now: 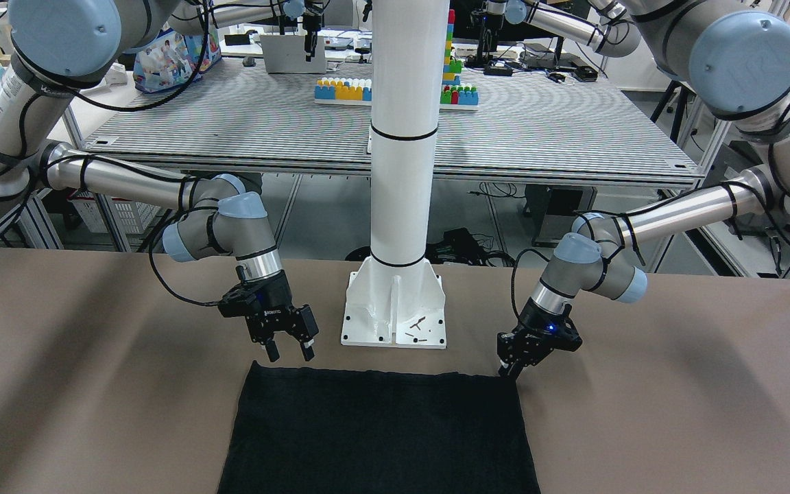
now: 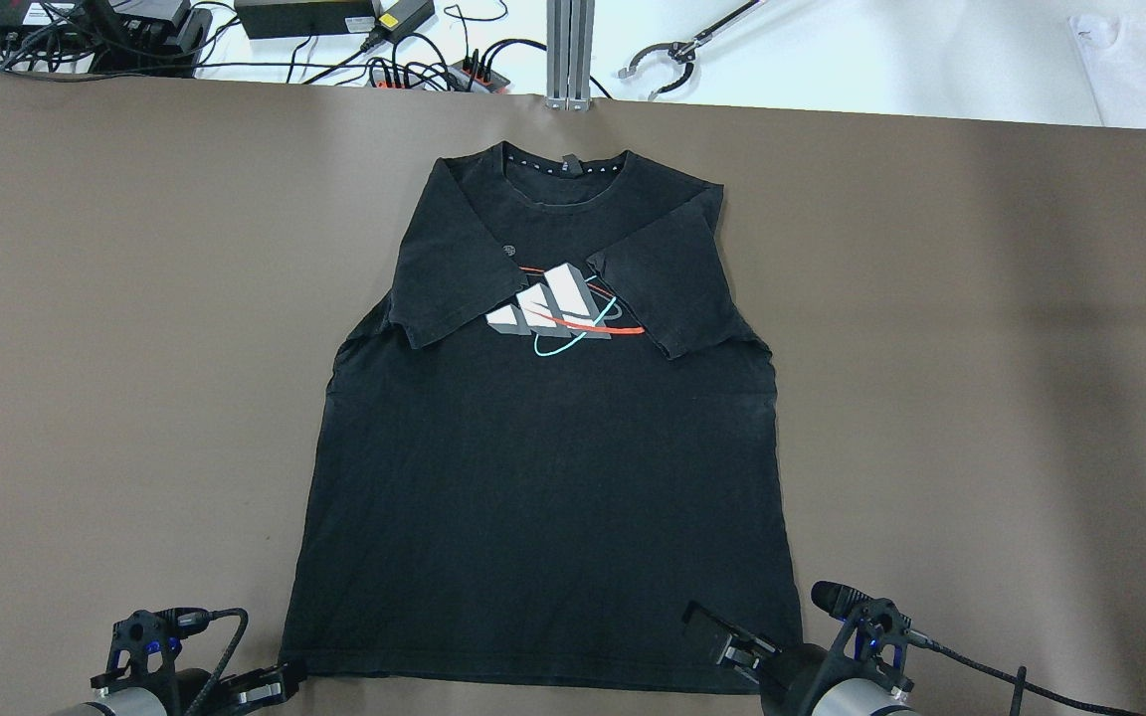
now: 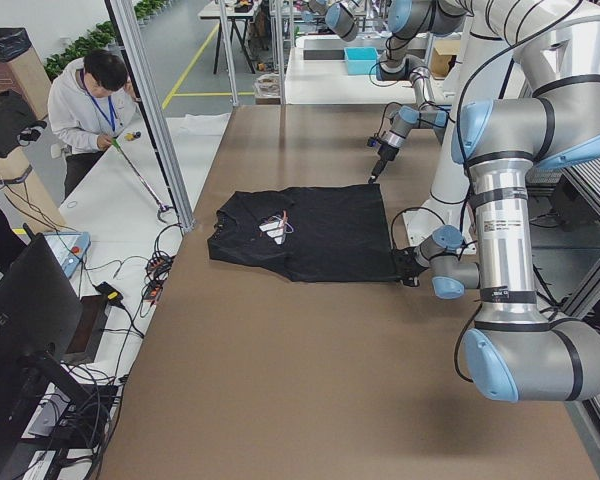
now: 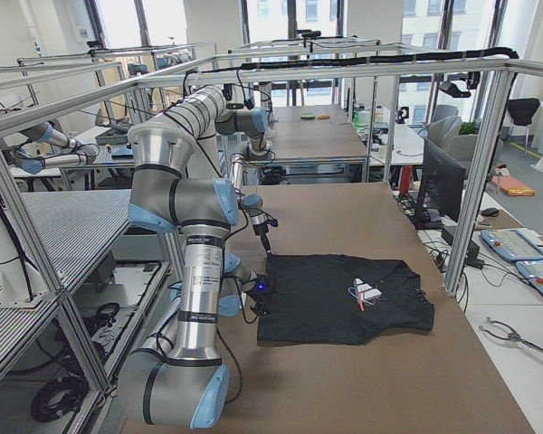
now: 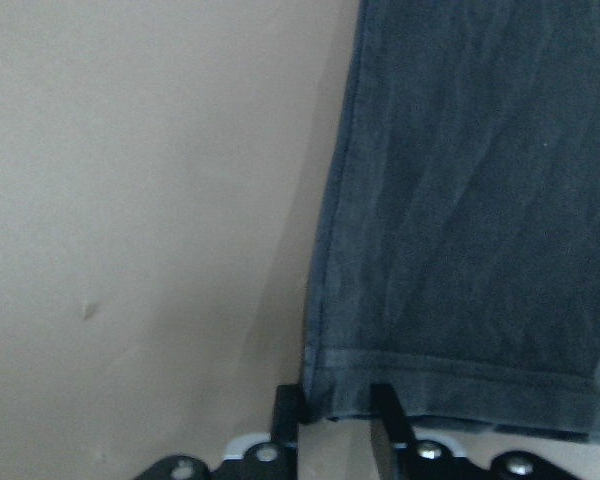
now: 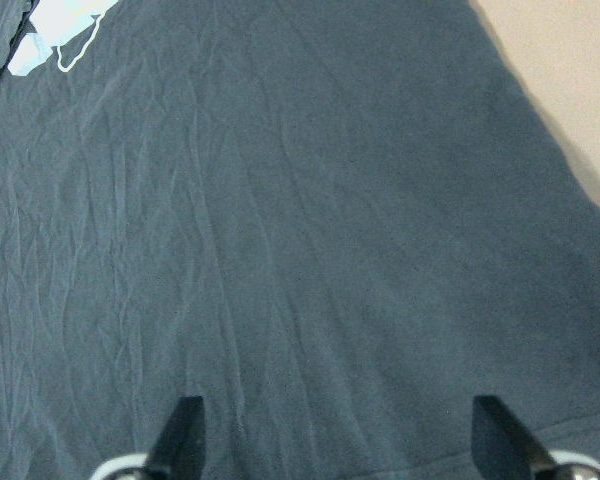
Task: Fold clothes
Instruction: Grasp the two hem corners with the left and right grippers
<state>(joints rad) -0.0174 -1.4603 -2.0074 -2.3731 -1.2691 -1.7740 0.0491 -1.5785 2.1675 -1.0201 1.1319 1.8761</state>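
The clothes are a black T-shirt (image 2: 543, 477) with a white, red and teal chest print, lying flat on the brown table (image 2: 981, 398) with both sleeves folded in. Its hem (image 1: 381, 374) faces the robot. My left gripper (image 1: 508, 370) is low at one hem corner. In the left wrist view its fingers (image 5: 385, 425) stand close together with the hem corner (image 5: 340, 400) between them. My right gripper (image 1: 289, 353) is open just above the hem near the other corner. Its fingertips (image 6: 185, 440) are spread wide over the fabric (image 6: 310, 230).
The white pillar's base plate (image 1: 395, 319), with small loose screws on it, stands just behind the hem between the two grippers. Cables and a grabber tool (image 2: 672, 55) lie beyond the table's far edge. A person (image 3: 95, 100) stands there.
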